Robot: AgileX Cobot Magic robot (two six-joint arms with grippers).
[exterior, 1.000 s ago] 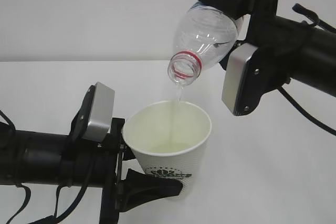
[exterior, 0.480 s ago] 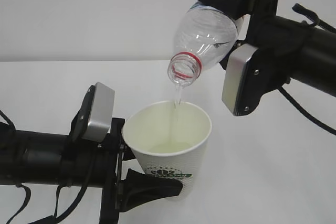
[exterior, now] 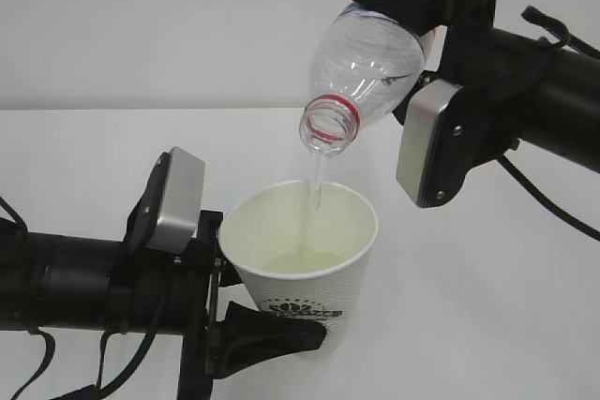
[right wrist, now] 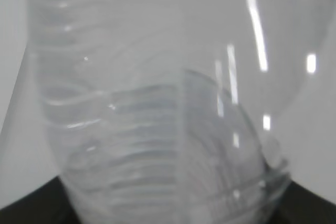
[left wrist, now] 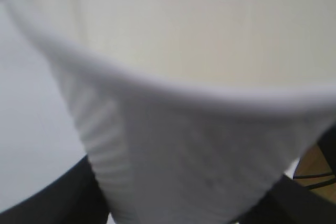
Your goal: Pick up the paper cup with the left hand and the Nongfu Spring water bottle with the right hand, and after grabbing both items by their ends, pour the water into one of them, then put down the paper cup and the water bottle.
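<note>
White table (exterior: 487,306) under a plain pale wall, bare surface to the right of the cup and behind it; lower left corner crowded by the dark arm. At left, the left hand (exterior: 246,311) reaching in level from the frame's edge, silver-grey block on its wrist tilted up, black fingers (exterior: 267,334) clamped round the lower part of the paper cup (exterior: 305,274). Cup nearly upright, leaning slightly left, mouth up, green logo facing the camera, a shallow pool of pale water (exterior: 302,261) at the bottom. Above the cup's mouth and clear of its rim, the Nongfu Spring water bottle (exterior: 370,67), long axis slanting from upper right down to lower left, open neck with the red ring pointing down at the cup, thin stream falling from the neck into the cup's inside. At right, the right hand (exterior: 412,11) gripping the bottle's far, raised end, one black finger across the top of the body, red label mostly hidden behind it. Left wrist view: only the blurred ribbed white wall and rim of the cup (left wrist: 173,145), dark fingers (left wrist: 47,208) at both lower corners. Right wrist view: only the clear ribbed bottle body (right wrist: 157,114) close up, with a waterline seen through the plastic, not legible from outside.
</note>
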